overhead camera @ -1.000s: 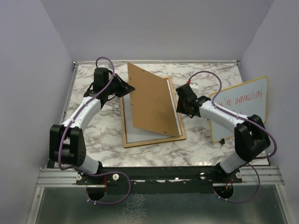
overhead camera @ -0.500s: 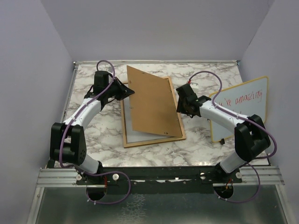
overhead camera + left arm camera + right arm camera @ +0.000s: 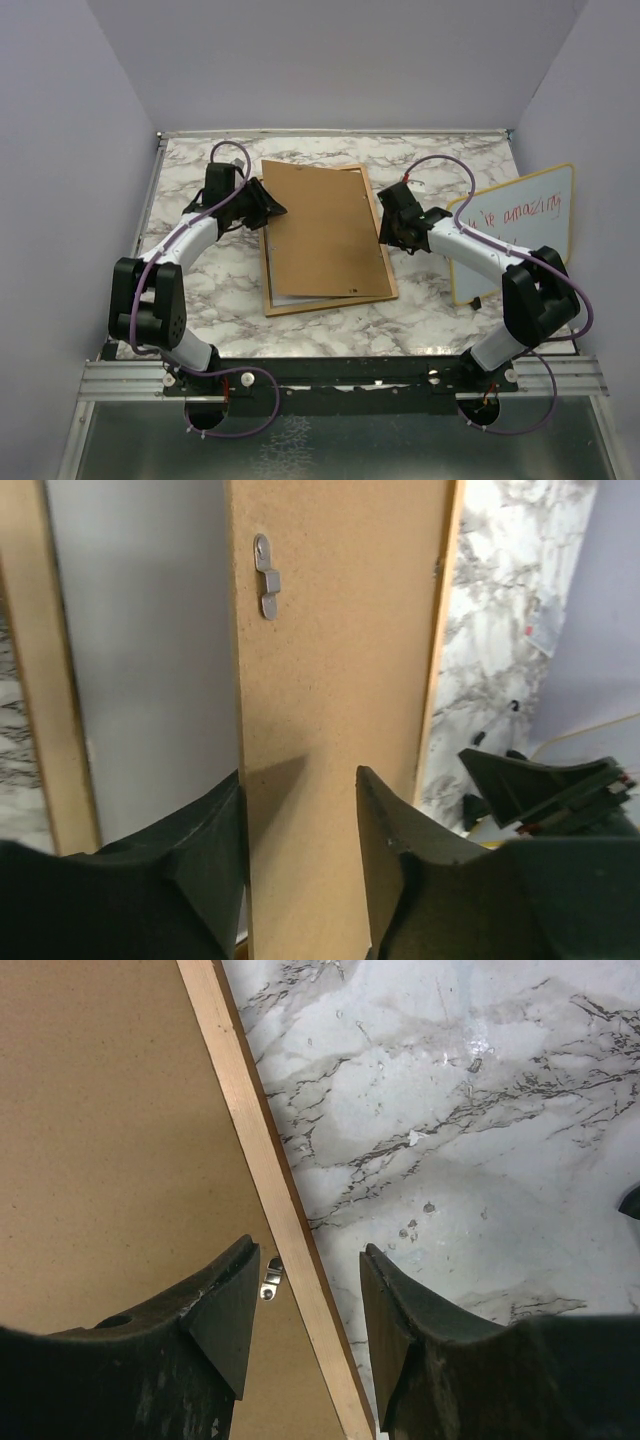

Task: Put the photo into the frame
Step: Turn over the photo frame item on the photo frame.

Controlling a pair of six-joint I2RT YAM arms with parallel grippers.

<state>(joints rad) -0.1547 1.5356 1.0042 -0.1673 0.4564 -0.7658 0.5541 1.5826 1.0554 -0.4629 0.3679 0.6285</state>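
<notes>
Left gripper (image 3: 300, 790) first: its two dark fingers stand apart with nothing pinched, and the gap between them shows the matte brown back board (image 3: 330, 680), plain as cardboard, with one small metal clip (image 3: 267, 577) pinned near its top. To the left of that board runs a pale grey surface (image 3: 140, 650), and beyond it the light orange-brown wooden rim (image 3: 55, 730) of the frame (image 3: 320, 305). Over to the right gripper (image 3: 308, 1260): fingers also parted and holding nothing, straddling the thin rim, one finger above the board and the other above the marble table (image 3: 420, 305), with a second clip just visible between them. From the top camera, the frame lies in the middle of the picture, long side running away from the arms. The board lies over it slightly askew, so a pale sliver shows along the lower left inside the rim. The left gripper sits just beside the board's upper-left edge, the right gripper just beside the frame's right edge. A whiteboard (image 3: 520, 225) with red handwriting leans at the far right, well apart from the frame.
</notes>
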